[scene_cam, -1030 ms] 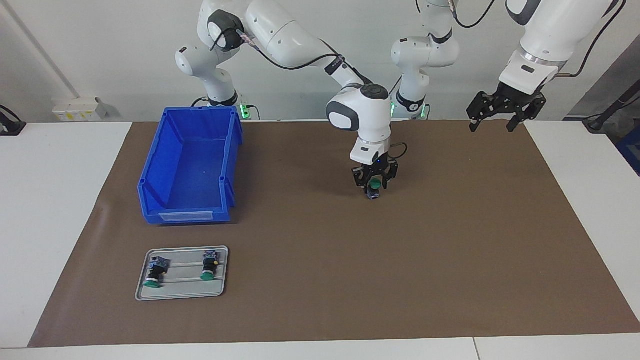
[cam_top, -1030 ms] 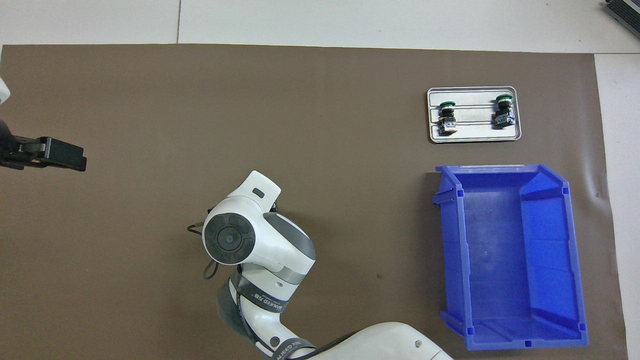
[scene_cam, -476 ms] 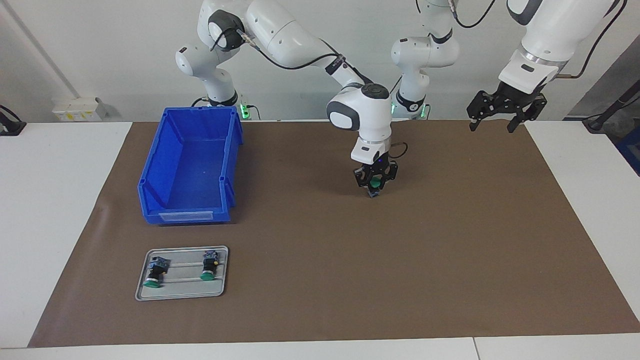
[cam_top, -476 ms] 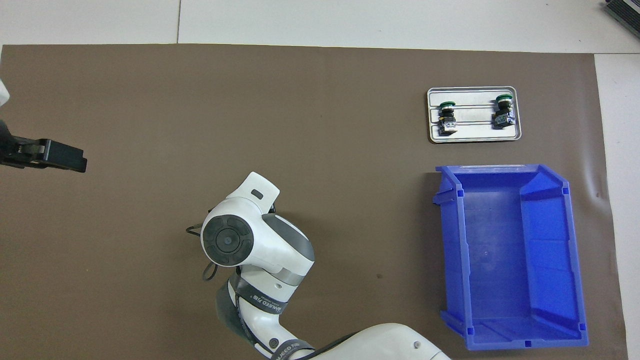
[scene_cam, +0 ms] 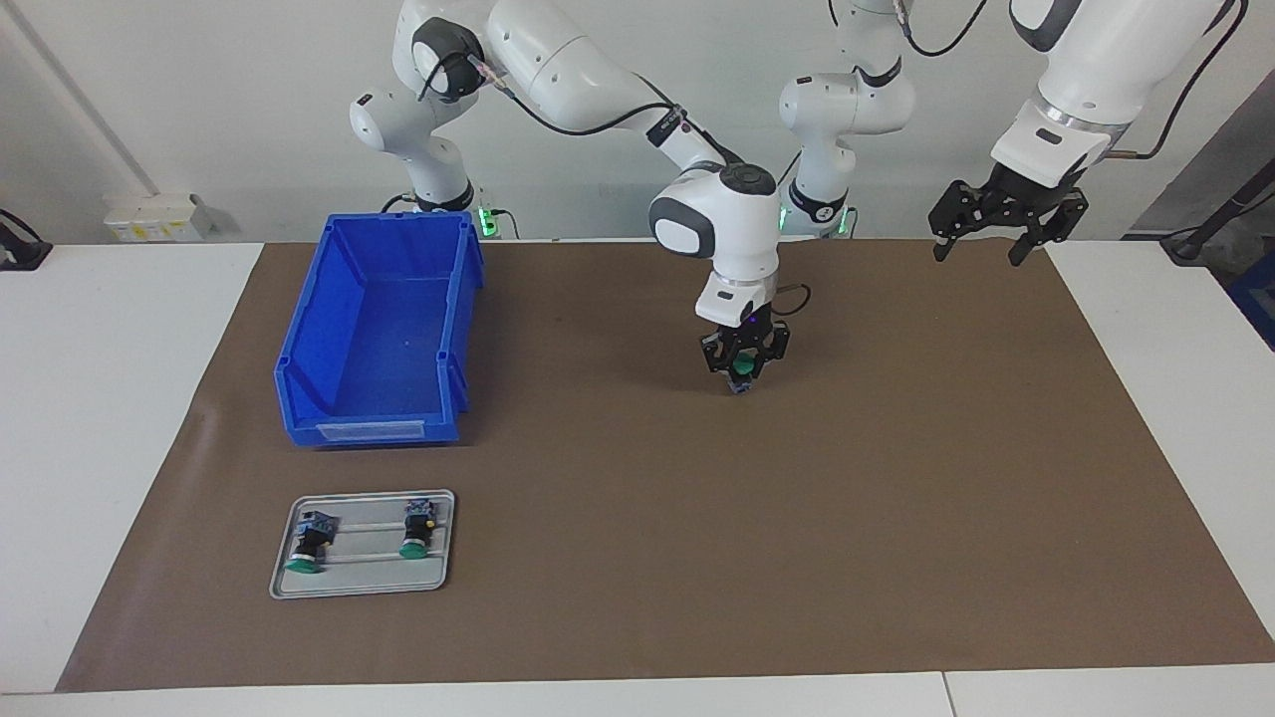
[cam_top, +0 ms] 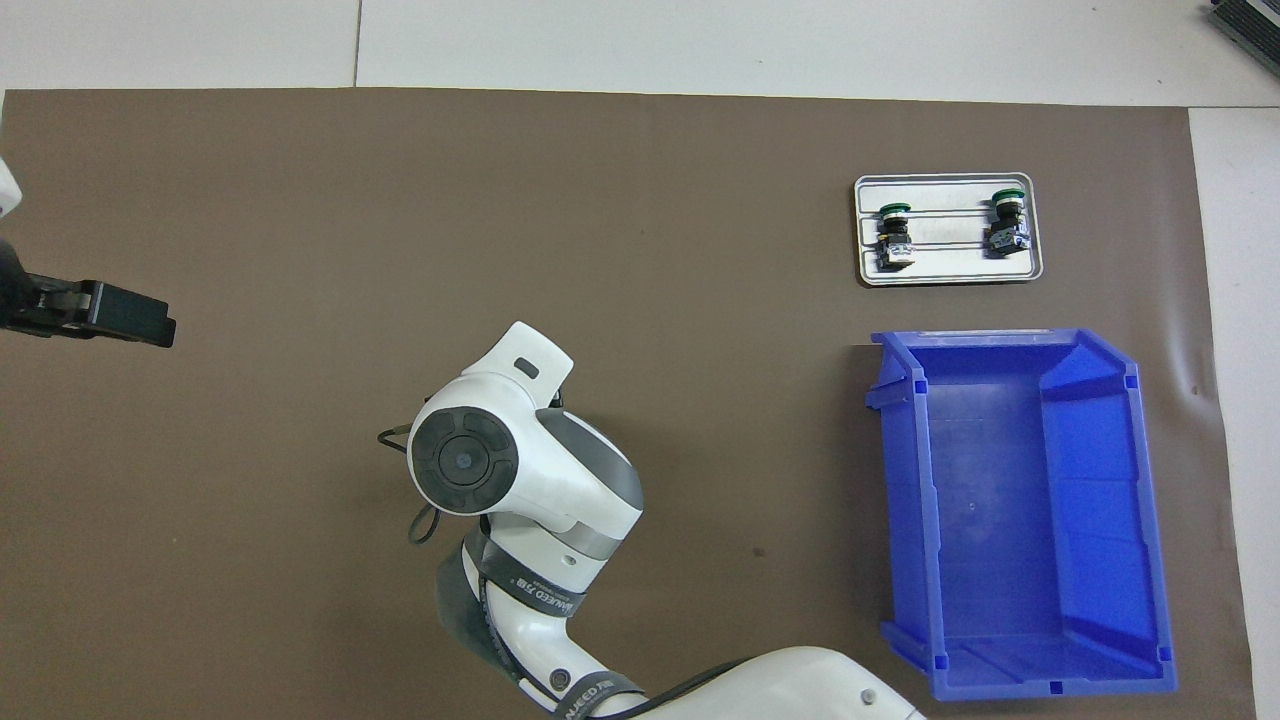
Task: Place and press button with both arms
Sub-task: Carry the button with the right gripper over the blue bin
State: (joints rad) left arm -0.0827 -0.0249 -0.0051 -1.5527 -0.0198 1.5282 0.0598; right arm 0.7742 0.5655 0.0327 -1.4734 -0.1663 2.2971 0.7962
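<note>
My right gripper (scene_cam: 742, 370) points straight down over the middle of the brown mat (scene_cam: 896, 478) and is shut on a button (scene_cam: 739, 370) with a green cap. The button's base is at or just above the mat. In the overhead view the right arm's wrist (cam_top: 465, 462) hides both the gripper and that button. My left gripper (scene_cam: 981, 244) hangs open and empty, raised over the mat's corner at the left arm's end. It also shows in the overhead view (cam_top: 120, 315).
A grey tray (scene_cam: 364, 580) holds two more green-capped buttons (scene_cam: 309, 546) (scene_cam: 416, 533) lying on their sides, toward the right arm's end. It shows in the overhead view (cam_top: 948, 270) too. A blue bin (scene_cam: 299, 398) (cam_top: 900, 500) stands nearer to the robots than the tray.
The right wrist has turned slightly with the button in its gripper, and the fingers look narrower around it than a second ago. The left arm has barely moved.
</note>
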